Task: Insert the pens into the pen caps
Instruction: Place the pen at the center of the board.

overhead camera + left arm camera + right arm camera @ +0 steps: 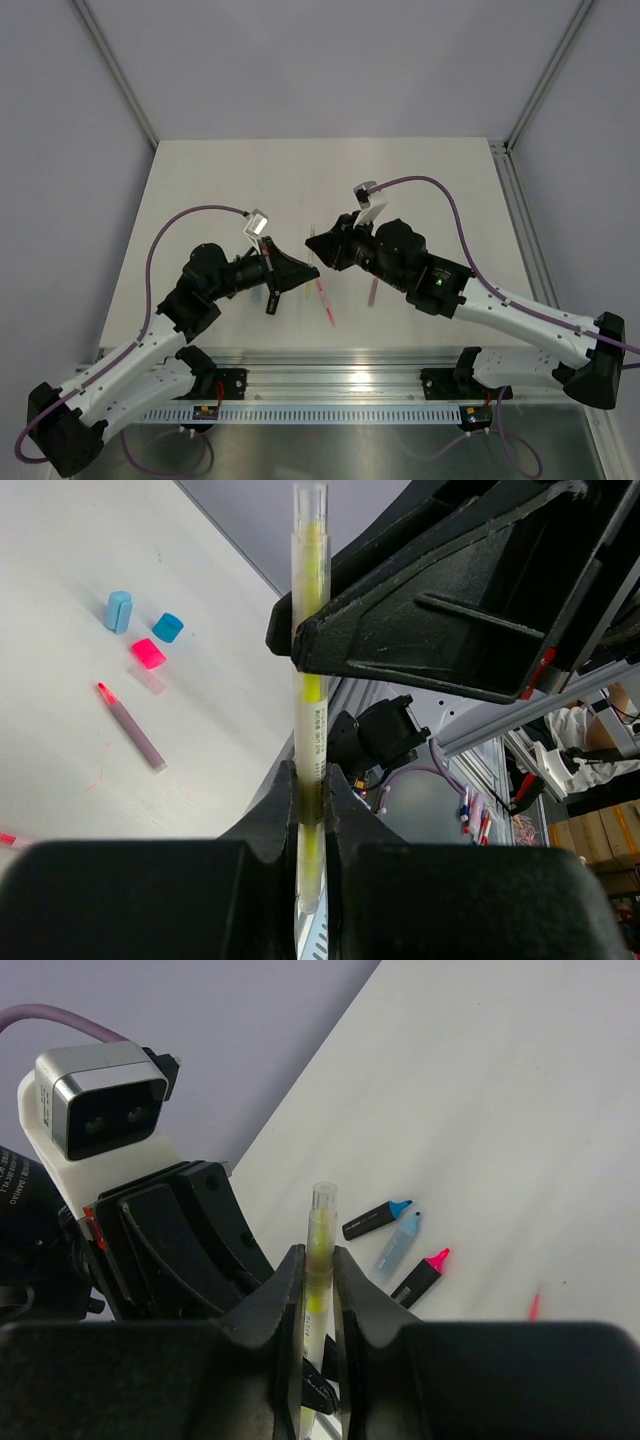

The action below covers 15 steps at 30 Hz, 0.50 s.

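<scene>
The yellow pen (311, 710) hangs in the air above the near middle of the tabletop (200, 190), bridged between both arms. The left fingers (278, 825) are clamped tight on one end. The right fingers (285, 1280) stand part open around it farther along, just short of its clear tip (323, 1200). Its long axis runs straight from one arm's fingers to the other's, so any push or pull has to follow that line. The pen caps (148, 653), pink, blue and light blue, lie on the tabletop well apart from the pen, none lined up with it.
</scene>
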{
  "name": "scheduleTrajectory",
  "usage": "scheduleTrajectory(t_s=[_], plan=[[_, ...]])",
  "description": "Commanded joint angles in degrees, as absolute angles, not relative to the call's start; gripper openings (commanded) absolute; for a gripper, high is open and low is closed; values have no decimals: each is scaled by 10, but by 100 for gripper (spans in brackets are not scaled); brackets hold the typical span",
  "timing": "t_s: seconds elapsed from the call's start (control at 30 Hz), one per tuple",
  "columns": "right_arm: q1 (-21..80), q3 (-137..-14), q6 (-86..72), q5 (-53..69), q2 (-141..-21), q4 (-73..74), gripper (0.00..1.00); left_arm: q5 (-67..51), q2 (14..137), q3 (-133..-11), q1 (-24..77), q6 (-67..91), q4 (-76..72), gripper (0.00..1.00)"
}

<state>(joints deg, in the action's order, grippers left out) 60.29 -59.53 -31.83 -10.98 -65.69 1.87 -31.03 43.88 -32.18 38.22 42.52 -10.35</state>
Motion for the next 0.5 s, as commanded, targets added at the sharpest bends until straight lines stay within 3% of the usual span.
scheduleTrajectory(t_s=[0.0,0.07,0.13,0.17,0.27,0.3,0.33,0.37,0.43,0.47], plan=[[595,-593,-319,-98,-646,11,25,-313,439,-337,390,425,-154,0],[594,-593,-323,-91,-649,13,34,-308,436,-337,393,423,-152,0],[594,-592,-328,-84,-653,12,34,-306,436,-337,394,424,-153,0],[595,-591,-329,-81,-655,12,32,-304,437,-337,394,425,-153,0],[594,-587,-330,-83,-655,15,10,-298,440,-337,394,424,-154,1],[593,-585,-330,-95,-652,18,0,-296,443,-337,394,422,-154,5],[592,-582,-329,-99,-650,19,0,-294,445,-337,394,421,-151,10],[588,-581,-330,-99,-650,21,0,-293,447,-337,394,419,-149,23],[575,-579,-328,-96,-649,30,0,-293,451,-335,394,418,-142,38],[569,-577,-326,-93,-651,34,0,-294,451,-334,394,418,-140,56]])
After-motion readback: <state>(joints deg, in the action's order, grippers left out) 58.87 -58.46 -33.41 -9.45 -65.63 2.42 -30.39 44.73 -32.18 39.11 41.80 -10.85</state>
